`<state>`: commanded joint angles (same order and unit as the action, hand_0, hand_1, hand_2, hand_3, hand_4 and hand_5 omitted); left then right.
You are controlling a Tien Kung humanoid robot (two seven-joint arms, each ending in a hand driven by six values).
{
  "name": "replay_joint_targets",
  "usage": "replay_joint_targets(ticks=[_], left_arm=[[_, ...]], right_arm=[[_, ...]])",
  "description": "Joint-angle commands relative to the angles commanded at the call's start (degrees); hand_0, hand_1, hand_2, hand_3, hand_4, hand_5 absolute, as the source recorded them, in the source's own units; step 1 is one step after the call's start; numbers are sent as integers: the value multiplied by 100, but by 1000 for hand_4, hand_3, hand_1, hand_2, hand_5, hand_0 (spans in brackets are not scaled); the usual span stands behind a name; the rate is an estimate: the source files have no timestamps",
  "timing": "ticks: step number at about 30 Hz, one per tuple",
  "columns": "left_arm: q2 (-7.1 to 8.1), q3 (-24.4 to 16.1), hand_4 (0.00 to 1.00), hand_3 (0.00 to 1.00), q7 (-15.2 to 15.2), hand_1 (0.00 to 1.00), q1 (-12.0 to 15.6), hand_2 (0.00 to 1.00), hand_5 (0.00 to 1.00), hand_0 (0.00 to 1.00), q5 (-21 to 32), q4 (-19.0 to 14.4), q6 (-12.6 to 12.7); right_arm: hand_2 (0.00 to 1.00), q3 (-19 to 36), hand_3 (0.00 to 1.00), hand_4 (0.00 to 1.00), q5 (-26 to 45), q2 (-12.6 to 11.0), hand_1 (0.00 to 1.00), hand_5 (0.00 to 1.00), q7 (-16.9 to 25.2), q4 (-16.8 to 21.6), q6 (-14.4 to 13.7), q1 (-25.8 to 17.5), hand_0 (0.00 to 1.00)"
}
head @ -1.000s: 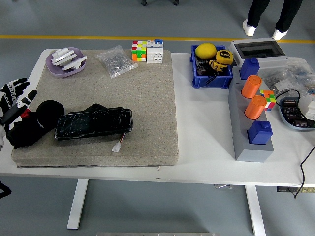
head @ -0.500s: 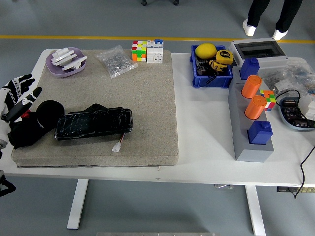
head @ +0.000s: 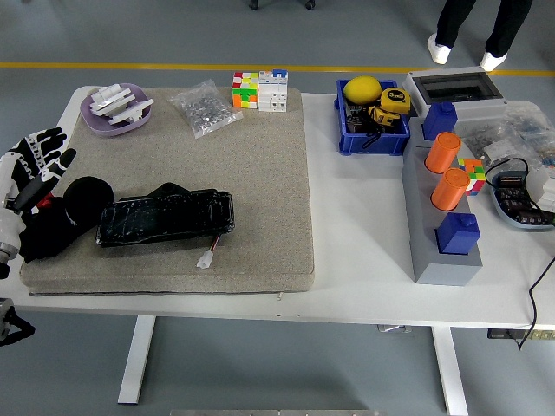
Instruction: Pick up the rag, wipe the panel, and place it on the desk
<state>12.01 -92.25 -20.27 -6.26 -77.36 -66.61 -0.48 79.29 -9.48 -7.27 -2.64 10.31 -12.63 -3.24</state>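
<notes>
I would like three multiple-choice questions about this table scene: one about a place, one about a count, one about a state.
1. Where does the black rag lie?
A. left end of the grey mat
B. in the blue bin
C. on the floor

2. How many orange cylinders stand on the grey block?
A. one
B. two
C. four

3. What is the left hand doing?
A. gripping the panel
B. open, fingers spread, holding nothing
C. lifting the rag

Answers: 1 A, the rag sits beside the black panel on the mat; 2 B, two are visible; 3 B, its fingers grasp nothing.

Black-and-white segmented left hand [head: 35, 165]
</notes>
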Motion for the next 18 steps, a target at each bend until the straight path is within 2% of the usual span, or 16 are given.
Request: replay_joint_targets(ticks=[18], left_arm=[[27,57,998,764,-10,814,-27,771,548,788,-51,56,-29]], right_arm=[[669,-30,611,998,63,3,661,475,9,0,37,-11,766]])
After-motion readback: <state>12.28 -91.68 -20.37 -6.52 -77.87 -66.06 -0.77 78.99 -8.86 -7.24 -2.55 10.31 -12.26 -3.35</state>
